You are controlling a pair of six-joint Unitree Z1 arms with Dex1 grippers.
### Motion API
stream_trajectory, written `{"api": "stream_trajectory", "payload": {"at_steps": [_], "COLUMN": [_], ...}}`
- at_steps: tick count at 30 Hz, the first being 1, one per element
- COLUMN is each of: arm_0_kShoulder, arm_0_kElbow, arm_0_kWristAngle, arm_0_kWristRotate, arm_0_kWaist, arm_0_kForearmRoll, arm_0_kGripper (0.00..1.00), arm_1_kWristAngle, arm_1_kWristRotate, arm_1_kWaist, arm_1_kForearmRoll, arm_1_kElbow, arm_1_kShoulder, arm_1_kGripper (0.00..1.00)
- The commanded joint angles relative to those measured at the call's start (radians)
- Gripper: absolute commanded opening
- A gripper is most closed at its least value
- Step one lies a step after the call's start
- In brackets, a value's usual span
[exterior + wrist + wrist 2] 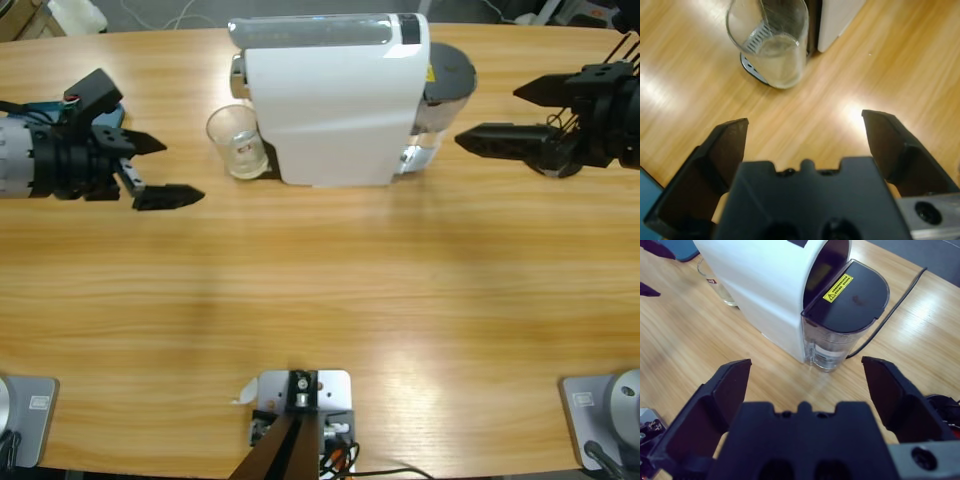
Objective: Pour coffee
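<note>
Clear tumbler stands upright straight ahead of our left end effector, jaws apart; the right end effector, also spread, sits farther.

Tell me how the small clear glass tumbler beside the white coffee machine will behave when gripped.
The small clear glass tumbler looks rigid and smooth, so it may slip in the left gripper. Its walls seem thin, probably fragile. No coffee shows inside to add weight or spill.

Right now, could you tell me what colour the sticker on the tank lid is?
Yellow sticker, right wrist view.
</note>
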Motion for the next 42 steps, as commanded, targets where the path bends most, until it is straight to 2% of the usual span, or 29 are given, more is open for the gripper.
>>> {"api": "stream_trajectory", "payload": {"at_steps": [1,14,31,35,42], "arm_0_kShoulder": [0.116,0.216,0.274,0.278,0.311], "arm_0_kElbow": [-0.029,-0.096,-0.135,-0.136,-0.158], "arm_0_kWristAngle": [0.005,-0.010,-0.025,-0.022,-0.014], "arm_0_kWristRotate": [0.010,0.008,-0.007,-0.013,-0.011], "arm_0_kWaist": [0.008,0.023,0.025,0.026,0.025], "arm_0_kForearmRoll": [-0.075,-0.105,-0.111,-0.111,-0.111], "arm_0_kGripper": [0.991,0.991,0.996,0.885,0.899], "arm_1_kWristAngle": [-0.016,-0.016,-0.018,-0.018,-0.018], "arm_1_kWristRotate": [0.030,0.033,0.039,0.039,0.039], "arm_1_kWaist": [0.010,0.010,0.010,0.010,0.009], "arm_1_kForearmRoll": [-0.001,-0.007,-0.020,-0.021,-0.021], "arm_1_kElbow": [0.031,0.024,0.025,0.025,0.027], "arm_1_kShoulder": [0.060,0.095,0.118,0.121,0.121], "arm_1_kGripper": [1.000,1.000,1.000,1.000,1.000]}}
